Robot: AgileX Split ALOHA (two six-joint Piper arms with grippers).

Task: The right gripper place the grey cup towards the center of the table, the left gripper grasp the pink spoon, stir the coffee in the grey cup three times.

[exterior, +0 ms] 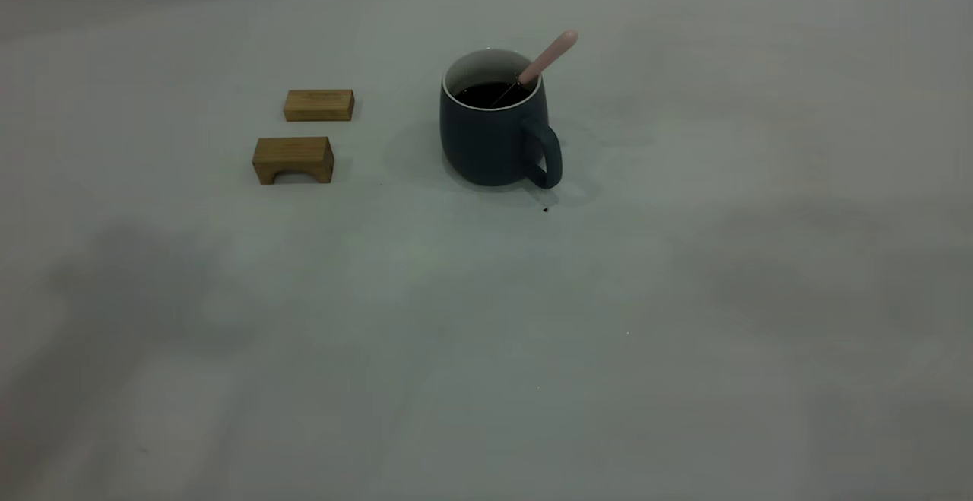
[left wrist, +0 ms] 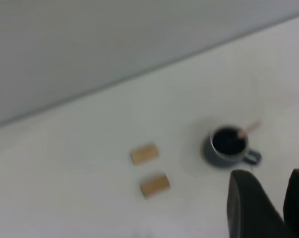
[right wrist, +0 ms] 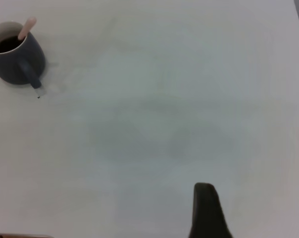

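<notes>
Slate-grey cup [exterior: 490, 144] standing upright near the middle of the surface [exterior: 684, 296], handle turned to the right and a bit toward the camera side. Looks like the placing step is done. Pink spoon [exterior: 549, 58] propped inside it, bowl down in the dark coffee [exterior: 486, 94], neck leaning on the rim, pink handle poking up and out on the far right side. Two wooden blocks [exterior: 319, 105] off to the left, well apart from the cup.

Left gripper [left wrist: 271, 173] up high and well clear of everything, jaws apart with nothing between them. Right gripper [right wrist: 205, 191] also pulled back, far from the cup; it's open.

So probably either just before the stir or just after it, no way to say which. If the stirring is left to do: bring the left gripper down over that slanted handle, match the tilt, pinch above the rim, and try not to nudge the cup.
</notes>
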